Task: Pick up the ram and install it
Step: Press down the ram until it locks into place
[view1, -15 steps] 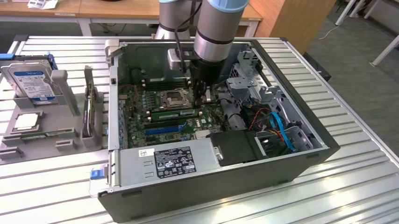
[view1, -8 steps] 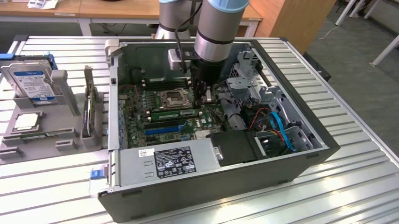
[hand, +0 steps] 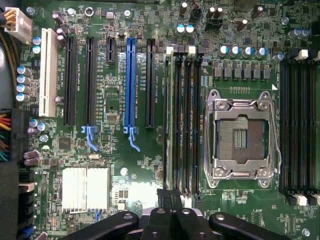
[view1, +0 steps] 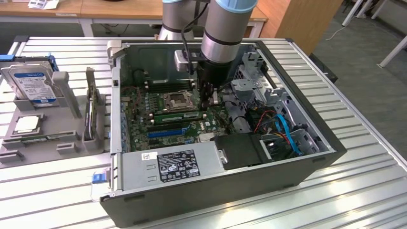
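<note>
Ribbed shiny metal table point(view1: 356, 157), matt grey steel case point(view1: 210, 195), glossy green motherboard point(hand: 115, 165)

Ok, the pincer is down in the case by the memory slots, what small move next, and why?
Probably a slight press straight down on the ram. It stands edge-up in a slot beside the CPU socket, and the shut pincer sits over one end of it. Whether it is fully seated I cannot tell.

The arm point(view1: 219, 28) is running off the exterior view's top edge and is covering part of the motherboard point(view1: 171, 112) behind it. In the wrist view, the gripper point(hand: 172, 200) is being cut off by the picture's edge. Board lettering is remaining too small to read.
</note>
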### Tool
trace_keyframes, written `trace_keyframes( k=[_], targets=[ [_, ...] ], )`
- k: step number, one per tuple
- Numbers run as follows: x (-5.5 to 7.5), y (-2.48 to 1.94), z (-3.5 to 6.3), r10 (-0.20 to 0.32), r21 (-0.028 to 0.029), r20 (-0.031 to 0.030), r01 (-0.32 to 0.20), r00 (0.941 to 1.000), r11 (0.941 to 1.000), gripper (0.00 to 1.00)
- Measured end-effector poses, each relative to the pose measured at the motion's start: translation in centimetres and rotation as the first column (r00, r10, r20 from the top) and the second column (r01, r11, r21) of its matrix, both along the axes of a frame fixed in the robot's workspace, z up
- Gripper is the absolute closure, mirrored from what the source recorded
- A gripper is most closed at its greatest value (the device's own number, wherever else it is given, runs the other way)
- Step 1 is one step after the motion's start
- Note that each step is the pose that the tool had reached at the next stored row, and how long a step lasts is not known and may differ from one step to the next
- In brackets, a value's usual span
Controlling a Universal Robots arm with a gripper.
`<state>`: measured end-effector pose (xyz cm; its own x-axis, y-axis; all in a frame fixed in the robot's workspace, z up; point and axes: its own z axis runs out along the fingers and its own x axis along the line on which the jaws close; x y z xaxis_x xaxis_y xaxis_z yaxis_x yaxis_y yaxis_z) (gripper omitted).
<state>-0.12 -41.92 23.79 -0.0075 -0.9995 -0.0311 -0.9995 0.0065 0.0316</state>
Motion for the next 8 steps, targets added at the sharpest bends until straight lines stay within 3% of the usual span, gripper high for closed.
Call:
trace_keyframes(
  k=[8],
  targets=[
    [0.01, 0.35, -0.05, 0.0, 0.0, 0.0, 0.0, 1.0, 1.0, 0.9]
  ],
)
